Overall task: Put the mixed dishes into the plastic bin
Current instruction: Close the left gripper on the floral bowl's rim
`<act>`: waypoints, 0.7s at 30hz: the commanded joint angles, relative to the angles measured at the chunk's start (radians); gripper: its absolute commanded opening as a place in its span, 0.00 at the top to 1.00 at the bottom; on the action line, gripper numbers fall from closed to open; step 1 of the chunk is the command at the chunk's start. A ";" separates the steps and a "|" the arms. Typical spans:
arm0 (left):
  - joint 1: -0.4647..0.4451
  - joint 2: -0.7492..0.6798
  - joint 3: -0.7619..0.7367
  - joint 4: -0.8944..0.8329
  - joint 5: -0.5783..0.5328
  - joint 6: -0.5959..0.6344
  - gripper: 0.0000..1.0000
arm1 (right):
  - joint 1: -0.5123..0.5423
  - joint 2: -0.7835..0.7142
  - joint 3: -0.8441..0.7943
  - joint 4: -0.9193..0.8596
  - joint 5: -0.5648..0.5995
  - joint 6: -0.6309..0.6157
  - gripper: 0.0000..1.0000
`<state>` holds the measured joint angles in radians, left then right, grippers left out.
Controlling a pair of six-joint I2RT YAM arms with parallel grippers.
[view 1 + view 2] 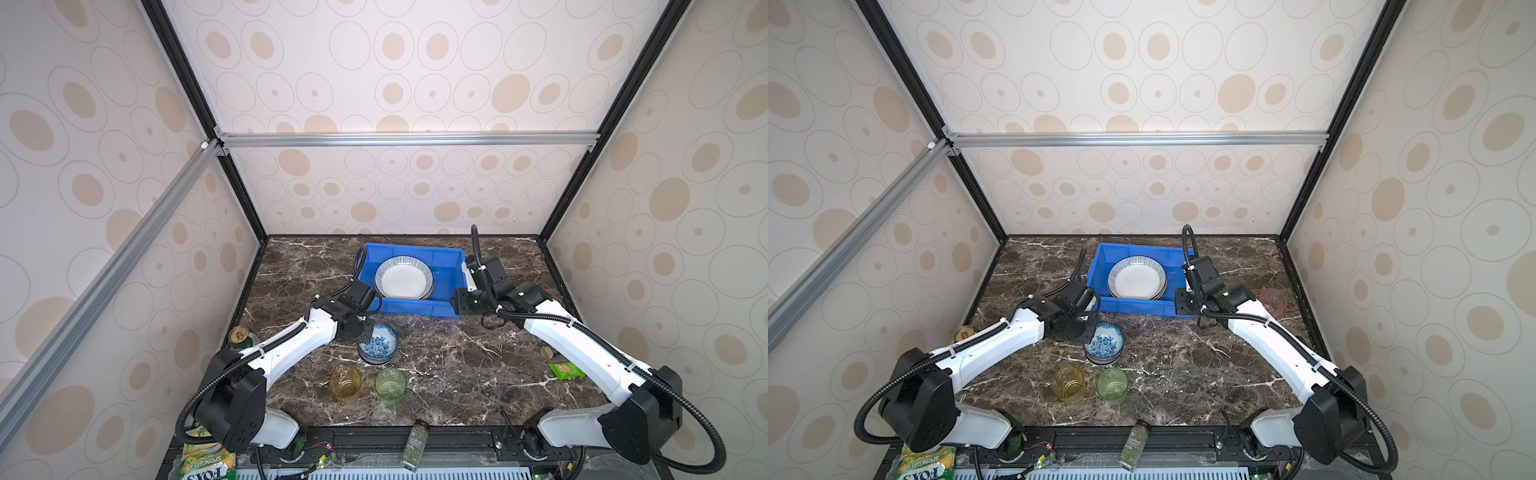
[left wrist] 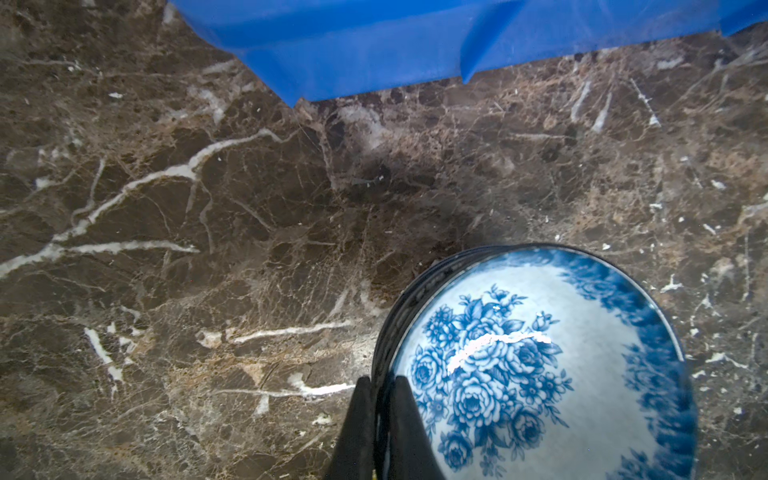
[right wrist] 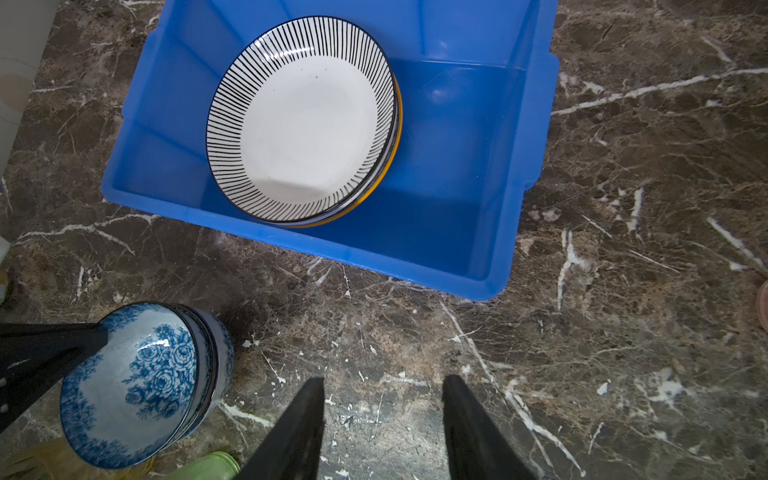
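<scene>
A blue floral bowl (image 2: 540,365) tops a small stack of bowls (image 1: 380,345) (image 1: 1105,344) on the marble, in front of the plastic bin. My left gripper (image 2: 381,384) is shut on this bowl's rim, one finger inside and one outside. In the right wrist view the bowl (image 3: 133,382) sits tilted in the stack. The blue plastic bin (image 1: 415,309) (image 1: 1133,308) (image 3: 374,257) holds a striped-rim white plate (image 1: 403,277) (image 3: 307,124) on top of other plates. My right gripper (image 3: 382,382) hangs open over bare marble by the bin's front right corner, holding nothing.
A yellow tumbler (image 1: 345,383) and a green tumbler (image 1: 390,384) stand in front of the bowls. A pink tumbler (image 1: 1274,301) is behind the right arm. A tin can (image 1: 240,336) sits at the left edge, a green packet (image 1: 566,370) at the right, a spice jar (image 1: 415,444) at the front.
</scene>
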<state>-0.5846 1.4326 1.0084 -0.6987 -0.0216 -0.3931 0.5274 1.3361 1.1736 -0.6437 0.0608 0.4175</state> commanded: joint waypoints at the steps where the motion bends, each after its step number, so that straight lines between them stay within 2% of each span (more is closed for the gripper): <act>1: -0.006 -0.004 0.047 -0.018 -0.031 0.016 0.92 | 0.008 -0.022 -0.006 -0.016 0.013 -0.010 0.50; 21: -0.007 -0.049 0.059 -0.034 -0.048 0.020 1.00 | 0.008 -0.029 -0.011 -0.011 -0.001 -0.005 0.50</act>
<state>-0.5858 1.4147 1.0496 -0.7334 -0.0338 -0.3851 0.5274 1.3247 1.1721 -0.6437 0.0593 0.4175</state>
